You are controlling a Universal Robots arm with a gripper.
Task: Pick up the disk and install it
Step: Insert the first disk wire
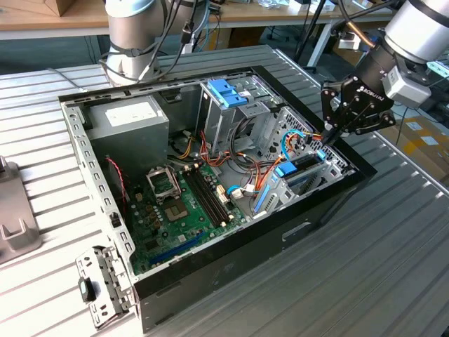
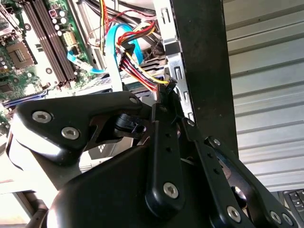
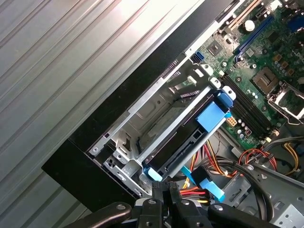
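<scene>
In the first wrist view, the black tool (image 3: 166,190) sits nearest the camera, its fingers drawn close together at the end of the disk (image 3: 190,137). Whether they actually pinch the disk's light blue edge cannot be told. The disk lies in a grey metal drive cage (image 3: 142,128) at the corner of the open computer case (image 3: 95,166). Its dark body is framed by the blue carrier, with blue tabs showing at its two ends. Red, yellow and black cables (image 3: 209,164) run just beside the disk.

In the exterior view, the tool (image 1: 328,137) reaches down into the case's corner on the exterior view's right. The disk (image 1: 298,168) rests there below it. Farther in lies the green motherboard (image 1: 182,210), then a grey power supply (image 1: 130,123). The case stands on a ribbed metal surface (image 1: 379,267).
</scene>
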